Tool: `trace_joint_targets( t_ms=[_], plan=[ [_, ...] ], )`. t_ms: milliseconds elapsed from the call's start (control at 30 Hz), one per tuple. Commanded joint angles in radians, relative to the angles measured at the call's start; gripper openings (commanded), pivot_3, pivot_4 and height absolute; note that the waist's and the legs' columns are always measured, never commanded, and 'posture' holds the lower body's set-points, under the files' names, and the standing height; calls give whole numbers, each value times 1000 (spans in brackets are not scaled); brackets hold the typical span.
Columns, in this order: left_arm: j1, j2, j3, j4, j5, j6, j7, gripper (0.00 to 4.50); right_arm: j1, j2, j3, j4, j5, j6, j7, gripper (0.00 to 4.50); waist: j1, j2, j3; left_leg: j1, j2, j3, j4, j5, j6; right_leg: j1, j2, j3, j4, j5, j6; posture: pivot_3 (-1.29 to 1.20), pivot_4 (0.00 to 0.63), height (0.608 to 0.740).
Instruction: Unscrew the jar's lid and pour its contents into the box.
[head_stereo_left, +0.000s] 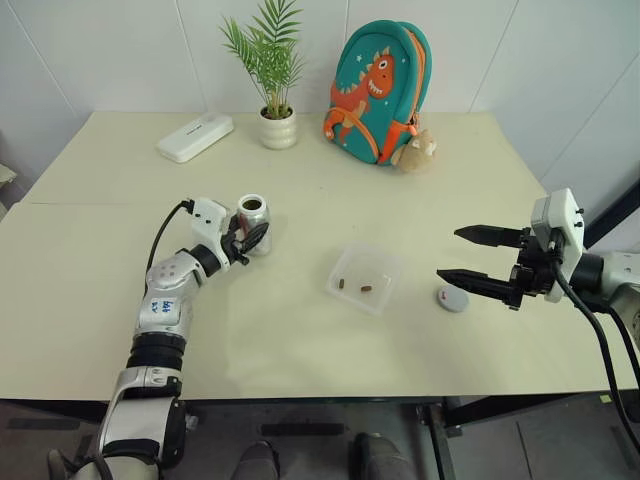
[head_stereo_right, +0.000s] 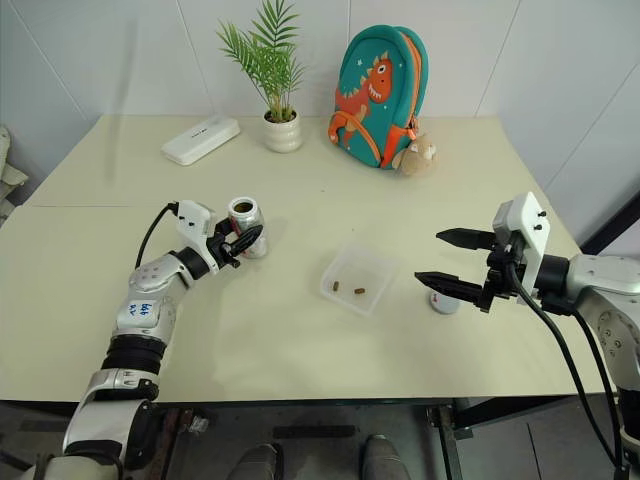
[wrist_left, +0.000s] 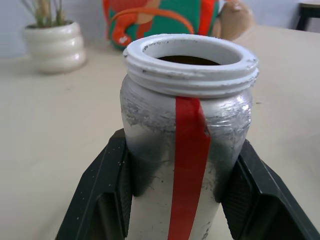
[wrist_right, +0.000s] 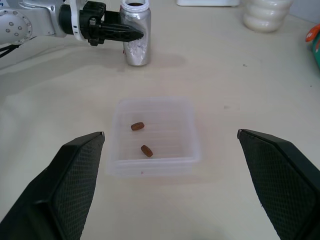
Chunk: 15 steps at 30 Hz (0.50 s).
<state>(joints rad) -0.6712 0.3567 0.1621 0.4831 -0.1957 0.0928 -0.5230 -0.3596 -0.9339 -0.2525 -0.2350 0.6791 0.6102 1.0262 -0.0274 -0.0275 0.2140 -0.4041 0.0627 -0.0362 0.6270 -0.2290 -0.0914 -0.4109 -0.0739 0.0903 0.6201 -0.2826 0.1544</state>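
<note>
The jar (head_stereo_left: 254, 222) is held upright just above the desk (head_stereo_left: 300, 330), left of centre, its white threaded mouth open and uncapped, a red stripe running down its silvery side. The left gripper (head_stereo_left: 250, 238) has its black fingers (wrist_left: 107, 195) clenched on the jar's lower body, one on each side, as the left wrist view shows up close. To the right of the jar, well apart from it, the box (head_stereo_left: 365, 277) sits near the middle of the desk, a shallow clear tray with rounded corners; two small brown pellets, the contents (wrist_right: 140, 138), lie on its floor, a little apart from each other. Just beyond the box's right side the lid (head_stereo_left: 452, 298) rests flat on the desk, grey with a small red mark on top. The right gripper (head_stereo_left: 465, 255) hangs above the desk close to the lid, pointing toward the box, its fingers (wrist_right: 75, 175) spread wide and holding nothing. Along the far edge of the desk stand a white flat case (head_stereo_left: 195, 136), a white pot with a green plant (head_stereo_left: 275, 110), and a teal backpack (head_stereo_left: 378, 90) with an orange dinosaur on it, a small plush toy (head_stereo_left: 418, 150) leaning at its foot.
</note>
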Motion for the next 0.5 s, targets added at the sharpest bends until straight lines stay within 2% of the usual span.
trace_joint_targets(
  t_ms=[33,100,167,367,500],
  plan=[
    [31,9,12,-85,12,45,72,2480,-22,1,-12,-9,1,-15,4,4500,-2,0,0,0,0,0,0,0,0,0,0,0,0,0,0,0,150,740],
    [52,9,21,-111,13,47,101,2480,-25,1,-9,-5,0,-17,5,4500,-3,0,0,0,0,0,0,0,0,0,0,0,0,0,0,0,150,740],
    [68,7,36,-133,5,55,133,2868,-30,3,-2,0,-3,-19,7,4500,-3,0,0,1,0,0,0,0,0,0,0,0,0,0,0,0,150,740],
    [96,19,30,-188,4,82,146,4471,-49,11,14,13,-14,-20,14,4500,0,0,0,0,0,0,0,0,0,0,0,0,-2,0,0,0,150,740],
    [117,49,27,-240,2,110,125,4471,-53,10,14,14,-14,-19,18,4500,-1,0,0,0,0,0,-1,0,0,0,0,0,-2,0,0,0,150,740]
  ],
)
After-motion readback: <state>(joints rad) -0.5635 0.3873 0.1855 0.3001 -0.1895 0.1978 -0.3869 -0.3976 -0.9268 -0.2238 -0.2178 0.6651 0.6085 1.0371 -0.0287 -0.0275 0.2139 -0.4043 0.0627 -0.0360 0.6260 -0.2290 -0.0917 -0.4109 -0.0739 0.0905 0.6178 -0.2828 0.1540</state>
